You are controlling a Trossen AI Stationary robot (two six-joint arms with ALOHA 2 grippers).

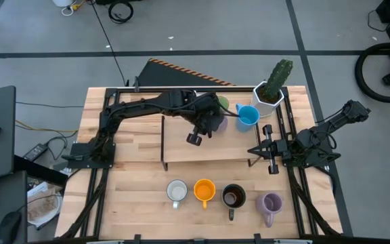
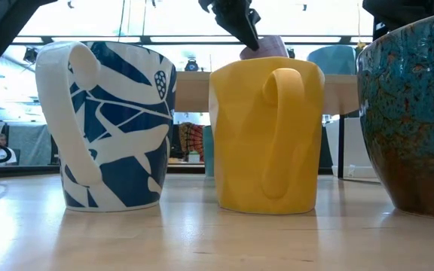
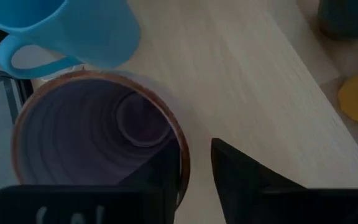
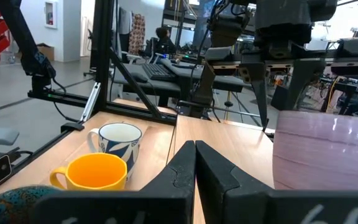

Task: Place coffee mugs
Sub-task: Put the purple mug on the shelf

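Straddling the lavender mug's (image 3: pixel 98 143) rim on the raised shelf (image 1: pixel 181 146), left gripper (image 3: pixel 194 180) has jaws slightly apart, one finger inside, one outside; blue mug (image 3: pixel 67 31) just beside. Right gripper (image 4: pixel 194 168) pinched together, parked well apart.

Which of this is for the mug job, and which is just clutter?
Job: white mug, orange mug, dark mug, front lavender mug, blue mug, green mug, shelf lavender mug.
Clutter: cactus pot, floor cables.
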